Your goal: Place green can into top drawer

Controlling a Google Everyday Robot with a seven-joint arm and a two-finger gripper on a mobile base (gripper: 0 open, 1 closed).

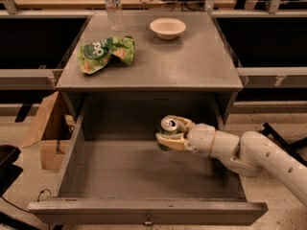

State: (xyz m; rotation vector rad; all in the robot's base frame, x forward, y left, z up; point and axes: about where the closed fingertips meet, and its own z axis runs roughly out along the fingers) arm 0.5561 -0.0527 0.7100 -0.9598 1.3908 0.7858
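Note:
The green can point(167, 131) shows its silver top with pull tab and a bit of green side. My gripper point(171, 134) is opening on the green can, its cream fingers point(169, 141) still around it, inside the open top drawer point(144, 213), right of centre and above the drawer floor. The white arm reaches in from the lower right. The drawer is pulled out wide, with a flat front panel and a small round knob at its front centre.
On the cabinet top point(192, 61) lie a green chip bag point(105, 53), a white bowl point(168, 28) and a clear water bottle point(113, 4). A cardboard box point(45, 128) stands on the floor left of the drawer.

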